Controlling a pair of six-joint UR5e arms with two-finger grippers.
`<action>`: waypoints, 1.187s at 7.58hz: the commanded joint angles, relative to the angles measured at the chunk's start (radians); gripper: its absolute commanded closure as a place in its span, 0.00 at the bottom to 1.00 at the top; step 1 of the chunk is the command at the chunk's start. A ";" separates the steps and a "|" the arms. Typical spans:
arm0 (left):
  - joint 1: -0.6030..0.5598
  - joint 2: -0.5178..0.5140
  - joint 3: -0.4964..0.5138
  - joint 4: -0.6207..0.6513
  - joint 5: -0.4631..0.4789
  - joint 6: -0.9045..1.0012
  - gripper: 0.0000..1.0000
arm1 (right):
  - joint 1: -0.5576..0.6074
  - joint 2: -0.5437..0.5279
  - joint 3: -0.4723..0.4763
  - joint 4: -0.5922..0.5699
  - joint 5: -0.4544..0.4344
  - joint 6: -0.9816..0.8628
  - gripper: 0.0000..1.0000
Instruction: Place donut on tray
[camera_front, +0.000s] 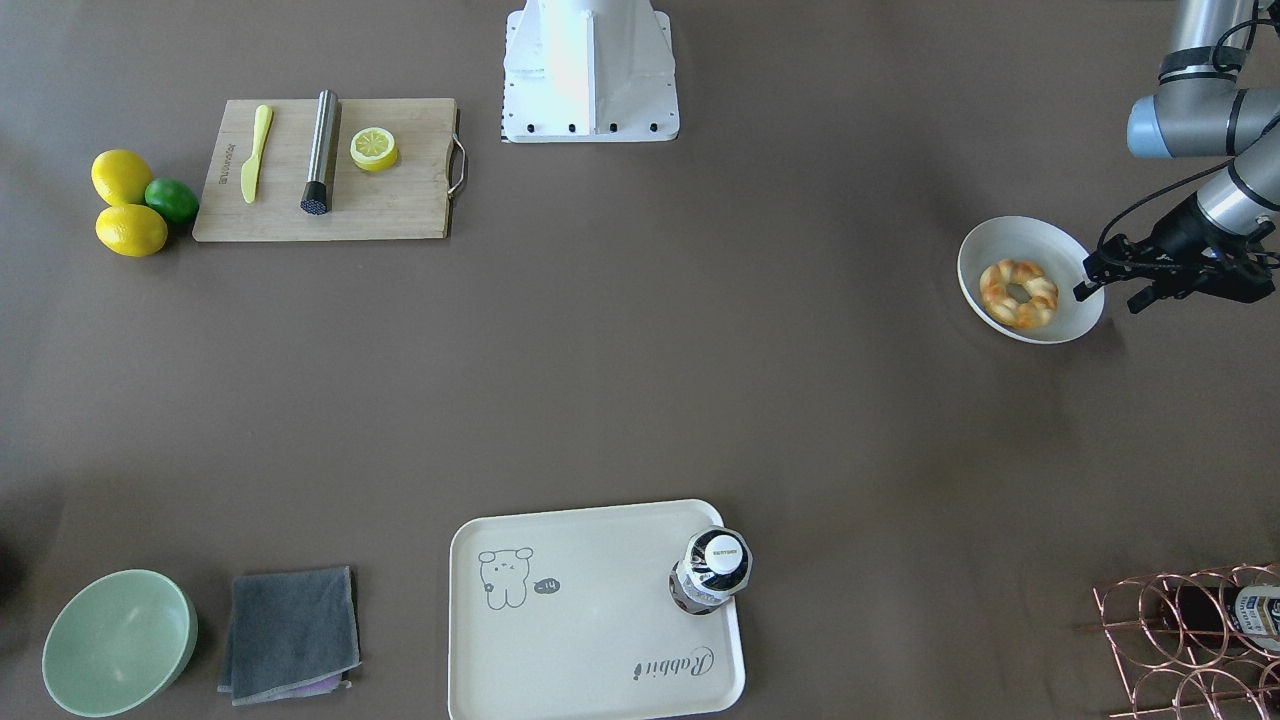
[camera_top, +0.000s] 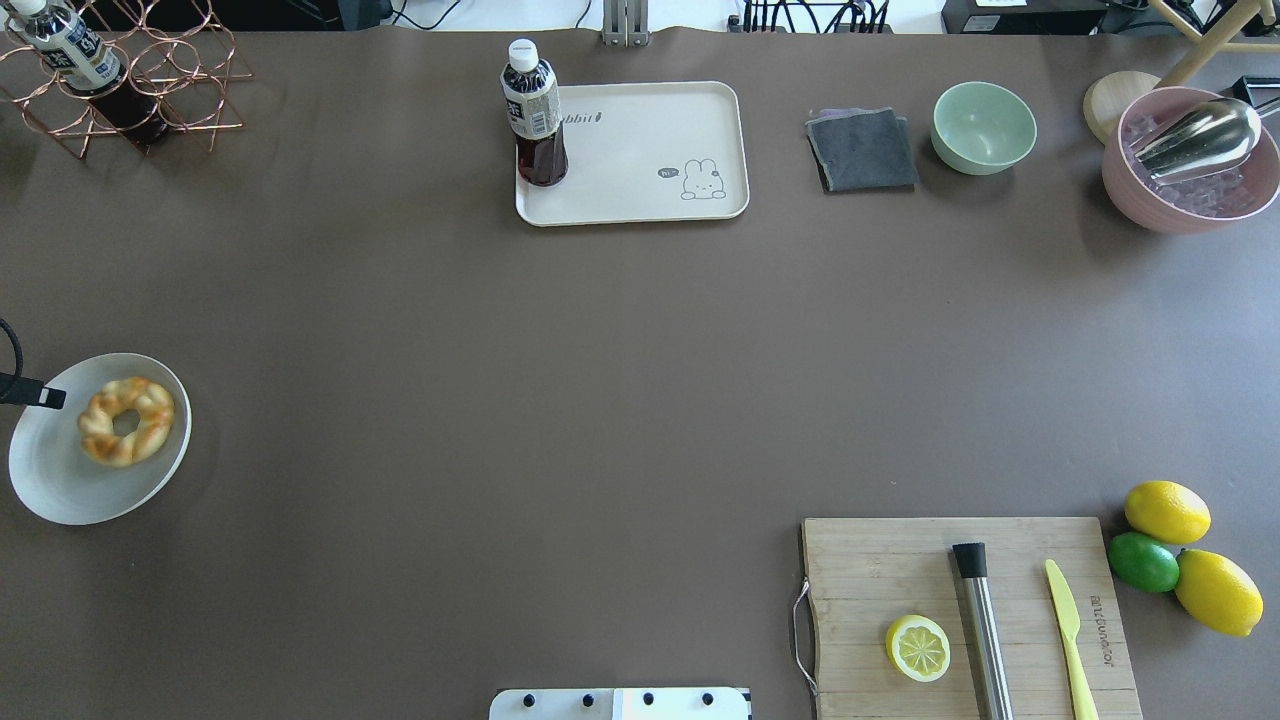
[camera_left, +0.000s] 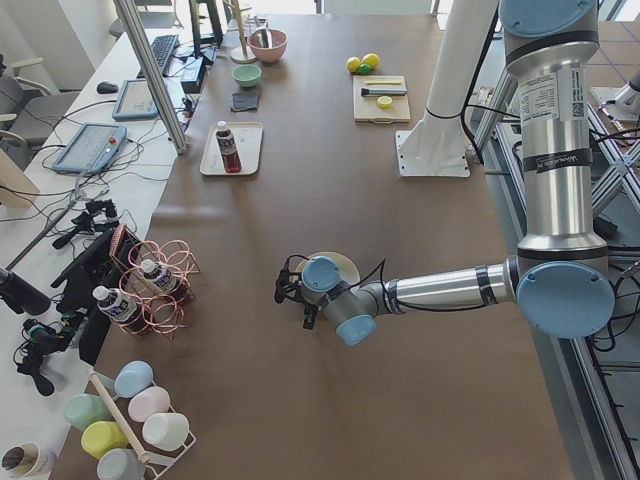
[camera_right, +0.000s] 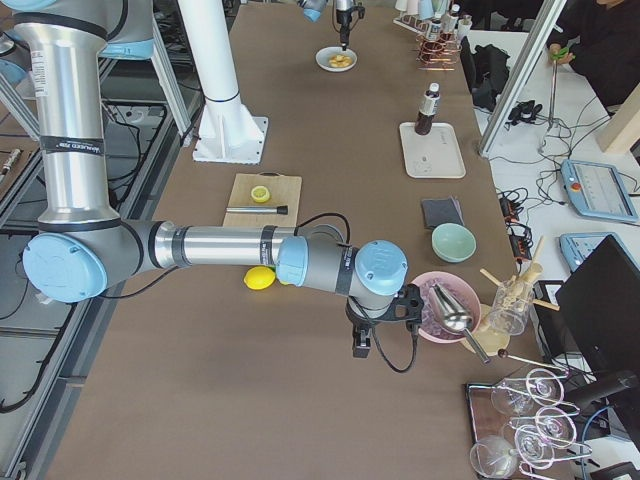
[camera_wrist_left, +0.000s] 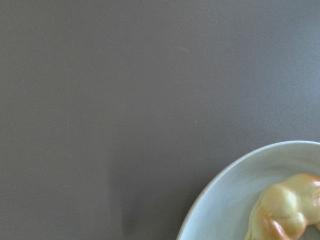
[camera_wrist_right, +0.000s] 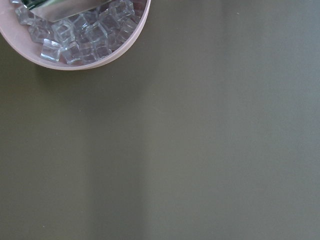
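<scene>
At the far left corner of the table a copper wire rack (camera_top: 150, 80) holds a dark bottle (camera_top: 70, 50) standing upright. Nearer, at the left edge, the left gripper (camera_front: 1110, 297) hovers at the outer rim of a white bowl (camera_top: 60, 480). Its black fingers (camera_front: 1085, 290) are spread apart: one tip lies over the rim and the other outside the bowl. Whether either touches the bowl is not clear. The donut (camera_top: 150, 405) lies flat in that bowl, toward the side facing the table's middle, clear of both fingertips.

The tray (camera_top: 640, 150) sits well apart from the bowl, at the far edge near the middle. A drink bottle with a white cap (camera_top: 538, 120) stands upright in its left corner, and the rest of its surface is bare. Just right of the tray lies a folded grey cloth (camera_top: 862, 150), then a pale green bowl (camera_top: 984, 127). After that comes a pink bowl (camera_top: 1140, 195) of ice cubes with a metal scoop (camera_top: 1200, 135) resting in it.

In the exterior right view, the right gripper (camera_right: 360, 348) hangs pointing down beside the pink bowl; its fingers are apart.

At the near right a wooden cutting board (camera_top: 870, 570) carries a lemon half (camera_top: 918, 647), a steel muddler (camera_top: 985, 630) and a yellow knife (camera_top: 1068, 630). Two lemons (camera_top: 1167, 511) and a lime (camera_top: 1143, 561) lie just beside its right end.
</scene>
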 joint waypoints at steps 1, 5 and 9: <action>0.003 -0.007 0.002 0.000 0.001 -0.002 0.39 | 0.000 0.008 -0.008 0.000 -0.001 0.001 0.00; 0.029 -0.021 0.011 0.000 0.001 -0.004 0.58 | -0.002 0.011 -0.012 0.000 -0.003 0.001 0.00; 0.024 -0.019 -0.016 -0.003 -0.046 -0.008 1.00 | -0.006 0.017 -0.019 -0.002 -0.004 0.003 0.00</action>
